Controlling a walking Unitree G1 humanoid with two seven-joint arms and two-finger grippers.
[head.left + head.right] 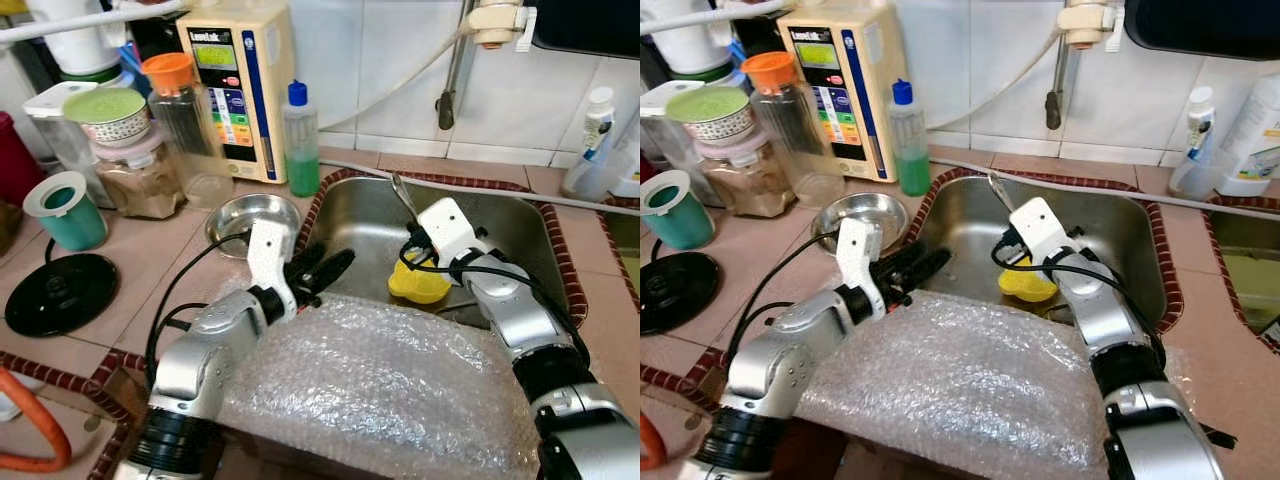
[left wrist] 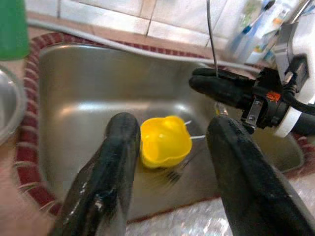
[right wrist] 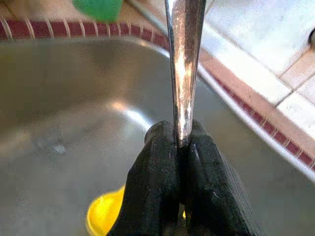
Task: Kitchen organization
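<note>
Sink sitting in tiled counter, bubble wrap lying over its near edge. Left gripper hovering at sink's left rim, fingers spread, gripping nothing. Right gripper hanging over sink, fingers pinching spoon handle, spoon standing upright. Yellow cup lying on sink floor below right gripper.
</note>
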